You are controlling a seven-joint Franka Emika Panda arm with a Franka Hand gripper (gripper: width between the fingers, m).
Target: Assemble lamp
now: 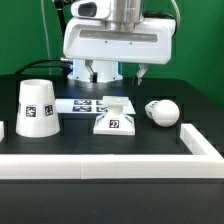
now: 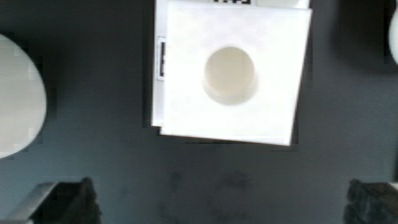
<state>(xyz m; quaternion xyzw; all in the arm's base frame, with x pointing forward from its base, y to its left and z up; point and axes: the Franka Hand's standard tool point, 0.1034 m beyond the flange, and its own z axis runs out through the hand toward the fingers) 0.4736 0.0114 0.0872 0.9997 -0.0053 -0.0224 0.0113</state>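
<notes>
**Operator:** What is the state of the gripper (image 2: 219, 203)?

**Technician:** The fingers (image 2: 377, 200) stand wide apart with nothing between them. No part is held. In the exterior view the gripper hangs above the table (image 1: 60, 140), roughly over the base.

**Operator:** Where do the lamp parts lie?

**Technician:** All three rest loose on the table, well apart from one another. The base sits flat in the middle with its socket (image 2: 228, 75) facing up. The shade (image 1: 38, 108) stands wide end down on the exterior view's left. The bulb (image 1: 162, 112) lies on the exterior view's right, near the white rail (image 1: 205, 145) that borders the work area.

**Operator:** Why this arrangement?

**Technician:** Judged from the layout, the spacing gives the open fingers room to descend around each part without touching its neighbour. The upturned socket is ready to receive the bulb. The wide opening suits an approach, not a hold.

**Operator:** How far along is assembly?

**Technician:** Nothing is joined yet, so it appears to be at the start. A grasp on one part is the likely next requirement.
</notes>
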